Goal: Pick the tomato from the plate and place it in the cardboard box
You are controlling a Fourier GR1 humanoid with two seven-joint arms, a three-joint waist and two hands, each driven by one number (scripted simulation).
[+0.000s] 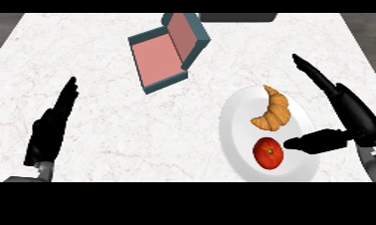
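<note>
- Two hands show over the white marble desk (pixel 95 119).
- Nearest, the tomato (pixel 269 153) lies on the white plate (pixel 238 124), at its near end.
- Right hand (pixel 345 119) is open, thumb tip just beside the tomato, seemingly touching it; fingers stretch away.
- Left hand (pixel 51 124) rests open, fingers straight, at the left.
- Croissant (pixel 273 112) lies farther back on the plate.
- Farthest, the cardboard box (pixel 167 52) stands open, teal outside, pink inside.
</note>
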